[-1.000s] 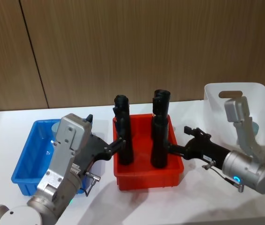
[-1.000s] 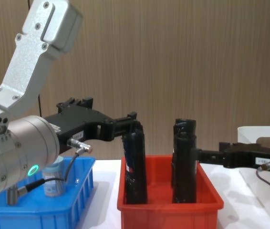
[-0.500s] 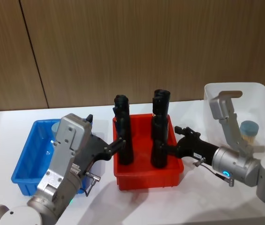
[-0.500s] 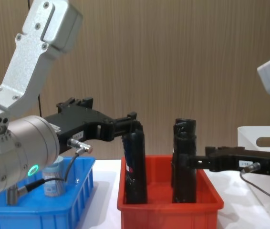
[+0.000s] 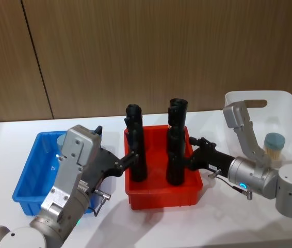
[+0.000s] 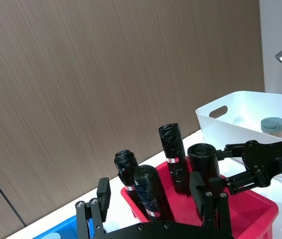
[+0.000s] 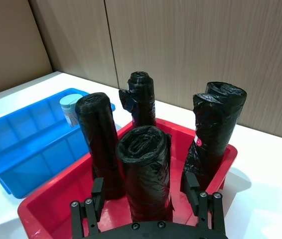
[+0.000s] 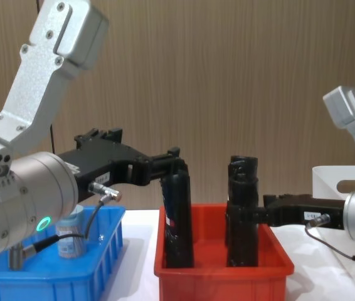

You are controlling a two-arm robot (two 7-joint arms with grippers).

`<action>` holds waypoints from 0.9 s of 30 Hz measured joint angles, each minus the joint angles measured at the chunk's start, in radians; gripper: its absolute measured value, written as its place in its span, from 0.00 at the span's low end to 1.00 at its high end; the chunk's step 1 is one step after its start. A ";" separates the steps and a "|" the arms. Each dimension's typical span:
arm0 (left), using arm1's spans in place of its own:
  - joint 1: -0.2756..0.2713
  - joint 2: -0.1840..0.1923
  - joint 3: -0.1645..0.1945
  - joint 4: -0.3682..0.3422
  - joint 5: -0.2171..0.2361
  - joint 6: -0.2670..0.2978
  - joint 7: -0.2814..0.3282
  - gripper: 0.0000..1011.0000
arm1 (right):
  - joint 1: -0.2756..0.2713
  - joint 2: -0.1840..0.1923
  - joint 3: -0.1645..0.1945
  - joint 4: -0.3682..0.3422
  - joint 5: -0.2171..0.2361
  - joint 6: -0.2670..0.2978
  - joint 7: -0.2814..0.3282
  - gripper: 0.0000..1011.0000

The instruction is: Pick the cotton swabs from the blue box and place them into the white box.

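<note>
Seemingly the work sits between two transfers: one jar of cotton swabs stands inside the white box on the robot's right, and another cotton swab jar waits in the far corner of the blue box on its left. The right gripper reaches leftward over the right rim of the red bin, which stands between the two boxes, and it is level with the nearest of the black rolled cylinders. From its wrist camera the two fingers stand wide apart and hold nothing, with a black roll rising between and beyond them. The left gripper hangs over the gap between the blue box and the red bin, its fingertips close to the left front roll; its wrist view shows the fingers spread wide and empty too. My reading is that the front right black roll is the next target. Since it lies on the right, before the right gripper's open fingers, the right gripper looks better placed to take it. That would call for reaching a little further leftward and closing around the roll. The right gripper must clear the red bin without tipping a roll.
</note>
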 joint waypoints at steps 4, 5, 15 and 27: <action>0.000 0.000 0.000 0.000 0.000 0.000 0.000 0.99 | 0.021 -0.007 -0.002 0.035 -0.006 -0.014 0.001 0.99; 0.000 0.000 0.000 0.000 0.000 0.000 0.000 0.99 | 0.025 -0.008 -0.003 0.042 -0.007 -0.016 0.001 0.99; 0.000 0.000 0.000 0.000 0.000 0.000 0.000 0.99 | 0.075 -0.026 -0.009 0.122 -0.016 -0.050 0.007 0.99; 0.000 0.000 0.000 0.000 0.000 0.000 0.000 0.99 | 0.125 -0.044 -0.016 0.202 -0.022 -0.084 0.011 0.89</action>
